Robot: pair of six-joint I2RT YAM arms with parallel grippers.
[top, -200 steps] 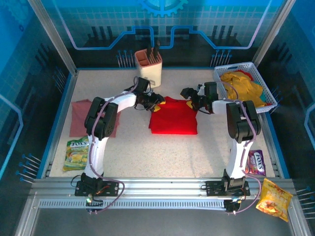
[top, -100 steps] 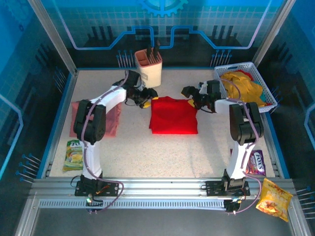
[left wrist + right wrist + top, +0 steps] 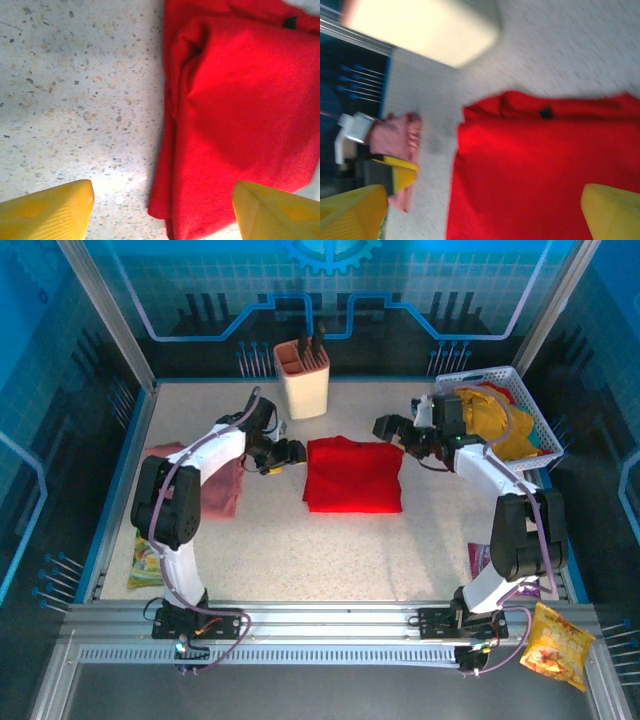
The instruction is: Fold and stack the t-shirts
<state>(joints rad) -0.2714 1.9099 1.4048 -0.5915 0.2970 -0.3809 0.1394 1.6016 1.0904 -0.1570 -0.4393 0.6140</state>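
Observation:
A bright red t-shirt [image 3: 352, 476] lies folded in a neat rectangle in the middle of the table, with its left edge [image 3: 240, 100] below my left wrist camera. My left gripper [image 3: 283, 452] hovers just off that edge, its jaws [image 3: 162, 212] open and holding nothing. At the shirt's far right corner my right gripper [image 3: 393, 430] stands open too, above the red cloth [image 3: 545, 170]. A dusty pink t-shirt [image 3: 222, 492] lies at the left, partly hidden under my left arm. Yellow t-shirts [image 3: 500, 420] fill the basket.
The white basket [image 3: 478, 377] stands at the back right and a cream utensil holder [image 3: 302, 378] at the back middle. Snack packets lie near the front: a green one [image 3: 150, 555] on the left, a purple one [image 3: 515, 570] and an orange one [image 3: 555, 640] on the right.
Both grippers have opened and let go of the red shirt's far corners. My left gripper has drawn back to the left, and my right arm has swung out toward the basket.

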